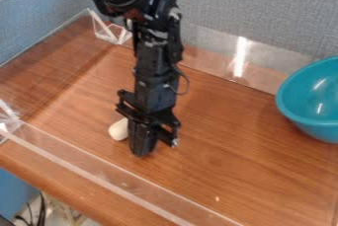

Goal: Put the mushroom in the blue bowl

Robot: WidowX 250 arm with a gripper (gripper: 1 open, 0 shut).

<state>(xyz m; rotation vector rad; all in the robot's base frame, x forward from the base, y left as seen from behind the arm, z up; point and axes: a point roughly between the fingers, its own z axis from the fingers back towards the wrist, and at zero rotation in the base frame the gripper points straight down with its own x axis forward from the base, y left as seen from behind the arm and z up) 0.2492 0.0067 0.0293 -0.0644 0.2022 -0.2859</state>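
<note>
The black arm points almost straight down at the wooden table, its gripper touching the surface near the front middle. The mushroom lies on the table right at the fingers. Only its cream-white end shows, sticking out to the left; the rest is hidden behind the fingers. The fingers stand together in front of that hidden part. The blue bowl, glossy teal, sits at the table's right edge, well apart from the gripper and partly cut off by the frame.
Low clear plastic walls run along the table's front, left and back edges. A grey-blue partition stands behind the table. Bare wood lies between the gripper and the bowl.
</note>
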